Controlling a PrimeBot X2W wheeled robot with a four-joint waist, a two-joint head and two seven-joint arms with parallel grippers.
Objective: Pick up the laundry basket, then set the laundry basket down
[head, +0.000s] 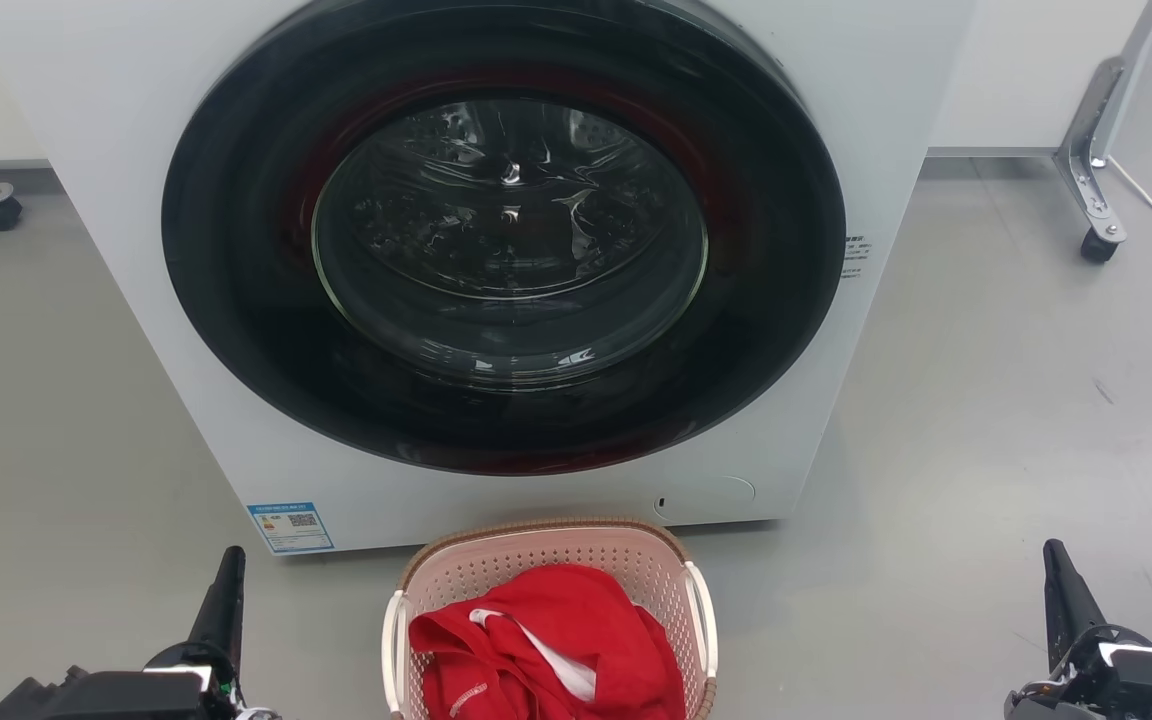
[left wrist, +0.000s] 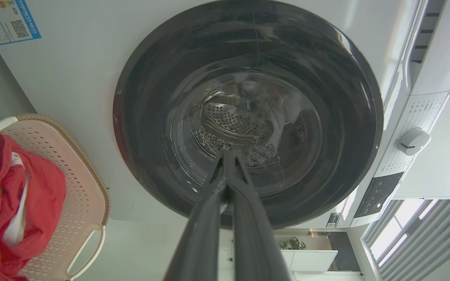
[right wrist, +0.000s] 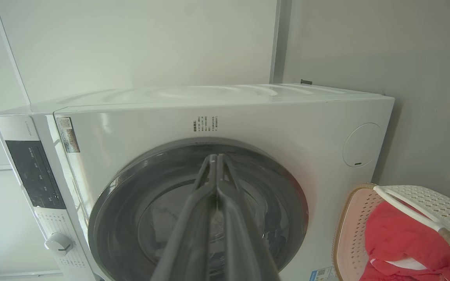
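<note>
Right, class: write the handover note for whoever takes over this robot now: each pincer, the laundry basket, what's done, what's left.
Laundry basket: on the floor before the washing machine, red garment inside, not gripped.
Left pincer: shut, empty, left of the basket.
Right pincer: shut, empty, right of it.
Done: nothing yet.
Left: probably open both pincers, take the white handles, lift, set down.

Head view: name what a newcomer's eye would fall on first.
The washing machine's big dark round door dominates the upper middle. Below it, the laundry basket sits on the floor holding a bright red garment. The left tool and right tool, both shut, flank it at the bottom corners, apart from it.
</note>
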